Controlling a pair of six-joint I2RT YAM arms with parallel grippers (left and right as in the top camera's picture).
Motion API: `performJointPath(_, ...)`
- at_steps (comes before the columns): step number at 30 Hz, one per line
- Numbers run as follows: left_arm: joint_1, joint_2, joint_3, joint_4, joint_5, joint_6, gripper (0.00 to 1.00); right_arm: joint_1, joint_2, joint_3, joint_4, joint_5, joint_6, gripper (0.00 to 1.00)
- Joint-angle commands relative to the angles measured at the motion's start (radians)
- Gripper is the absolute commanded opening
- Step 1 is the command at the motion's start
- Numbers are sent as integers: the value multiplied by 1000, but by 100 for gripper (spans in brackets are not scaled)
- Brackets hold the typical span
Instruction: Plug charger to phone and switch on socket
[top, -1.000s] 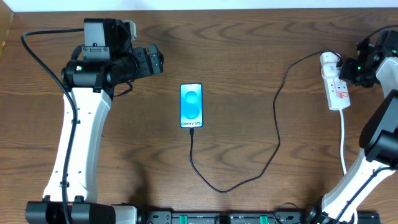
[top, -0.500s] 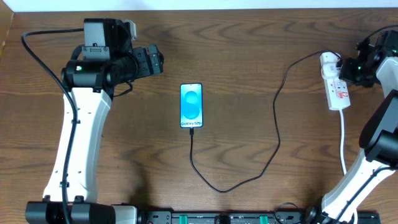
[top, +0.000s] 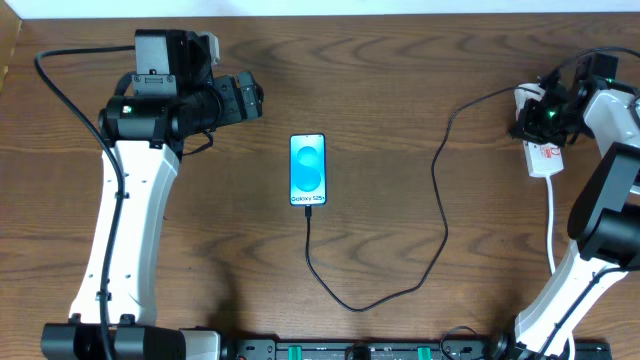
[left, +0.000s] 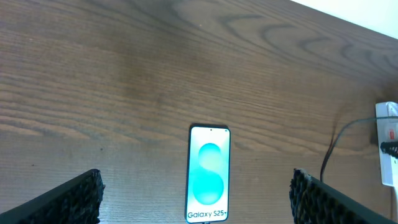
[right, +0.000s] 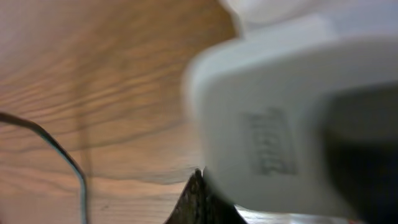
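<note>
now for the switch: right end effector over the socket's far end

judging by how things lie, the plugging half looks done. the charger (top: 440, 200) meets the near short edge of the phone (top: 308, 168), loops toward the robot, then climbs across the table (top: 400, 80) to the far end of the socket (top: 546, 155). the phone lies flat mid-table, screen lit, its long axis running away from the robot.

the socket lies near the table's right side, long axis also near-to-far and slightly tilted, with its white cord (top: 552, 220) trailing off the near end. the right end effector (top: 545, 112) is over the far half, hiding the plug and whatever switch sits there; only the near half with its red marks shows. in the right wrist view the white body fills the right part of the frame, blurred and very close, so contact is likely near, though i cannot tell if it touches. i also cannot tell whether its jaws stand apart or together.

the left end effector (top: 248, 98) hangs well apart, left of and beyond the phone, its fingers (left: 68, 199) spread wide and gripping nothing. the right arm is plainly the nearer one.

the switch probably lies beneath that end effector, so the press should go straight down. a push along the strip could slide it or tug the charger.
</note>
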Motion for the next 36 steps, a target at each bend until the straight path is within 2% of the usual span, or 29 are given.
performJointPath(1,4,0,4,-3,-14,-1,95,37,48,-18,21,-20,21,1)
performJointPath(10,4,0,4,-3,-14,-1,95,3,42,-10,47,-3,52,1)
performJointPath(17,4,0,4,-3,-14,-1,95,-51,-66,-5,33,3,51,1)
performJointPath(22,4,0,4,-3,-14,-1,95,-89,-222,-5,0,6,52,1)
performJointPath(30,4,0,4,-3,-14,-2,95,-82,-523,-5,-88,-27,38,8)
performJointPath(34,4,0,4,-3,-14,-1,95,-29,-690,-5,-161,-94,-50,17)
performJointPath(36,4,0,4,-3,-14,-1,95,20,-789,-5,-202,-97,-81,25)
